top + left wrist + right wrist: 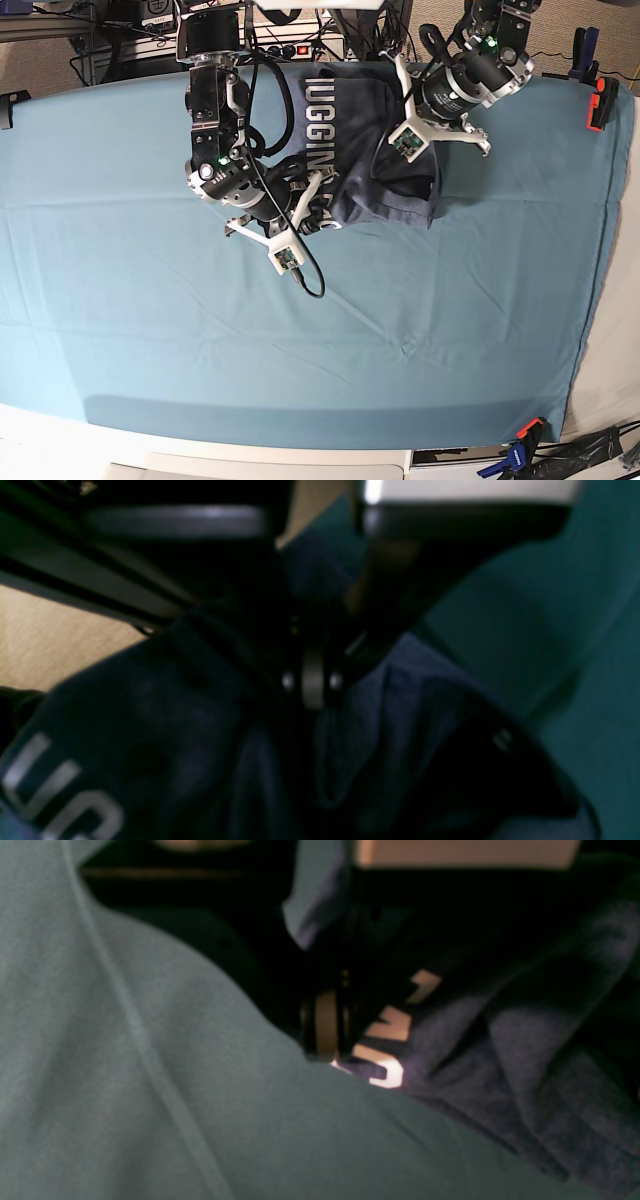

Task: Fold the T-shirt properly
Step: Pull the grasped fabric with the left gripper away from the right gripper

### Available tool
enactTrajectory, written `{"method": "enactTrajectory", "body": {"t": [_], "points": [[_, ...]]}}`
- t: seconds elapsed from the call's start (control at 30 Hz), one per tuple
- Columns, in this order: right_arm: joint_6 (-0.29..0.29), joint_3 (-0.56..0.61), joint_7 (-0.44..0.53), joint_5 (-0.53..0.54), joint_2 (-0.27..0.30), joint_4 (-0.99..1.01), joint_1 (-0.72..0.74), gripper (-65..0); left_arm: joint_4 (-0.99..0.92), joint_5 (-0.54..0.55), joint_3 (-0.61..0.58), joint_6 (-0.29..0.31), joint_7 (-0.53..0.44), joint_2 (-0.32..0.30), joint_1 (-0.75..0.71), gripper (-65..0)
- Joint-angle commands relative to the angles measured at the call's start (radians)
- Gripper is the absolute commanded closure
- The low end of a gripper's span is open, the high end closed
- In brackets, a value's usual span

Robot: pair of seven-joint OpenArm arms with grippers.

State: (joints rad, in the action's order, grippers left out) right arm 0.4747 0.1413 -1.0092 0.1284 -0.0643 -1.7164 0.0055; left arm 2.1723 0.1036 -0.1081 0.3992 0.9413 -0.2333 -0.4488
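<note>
While both arms work at the far side of the table, the T-shirt (375, 150) lies bunched on the teal table cloth (150, 330), close to the far edge and somewhat right of centre, lettered side up. Folding is judged to be at an early to middle stage: the garment forms a compact but irregular heap with rumpled edges and a crease across the white lettering (318, 140), not a flat rectangle. No sleeve can be told apart in the base view. Remaining work, as a judgement, includes flattening the cloth, squaring the edges and completing the final folds. The left gripper (314, 680) sits at the right side of the heap with its jaws closed narrow, and the left wrist view shows dark fabric gathered around the fingertips, so a pinch on the T-shirt is judged likely. The right gripper (325, 1025) sits at the near-left edge of the heap, jaws fully closed, with shirt fabric bunched against the fingertips; a grip is probable there too. Count: one T-shirt, one table cloth, two arms, two grippers, two clamps at the right table edge (598, 100).
</note>
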Motion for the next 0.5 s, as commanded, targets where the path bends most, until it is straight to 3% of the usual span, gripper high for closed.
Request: {"method": "enactTrajectory", "body": {"t": [0.0,0.47], "points": [[0.003,0.001,0.022,0.005,-0.002,-0.017,0.019,0.0,0.016,0.004,0.001,-0.010,-0.008,-0.006,0.002,0.0],[0.003,0.001,0.021,0.005,-0.002,-0.017,0.019,0.0,0.049,0.005,0.002,-0.045,0.067,-0.083,-0.044,0.0]]}}
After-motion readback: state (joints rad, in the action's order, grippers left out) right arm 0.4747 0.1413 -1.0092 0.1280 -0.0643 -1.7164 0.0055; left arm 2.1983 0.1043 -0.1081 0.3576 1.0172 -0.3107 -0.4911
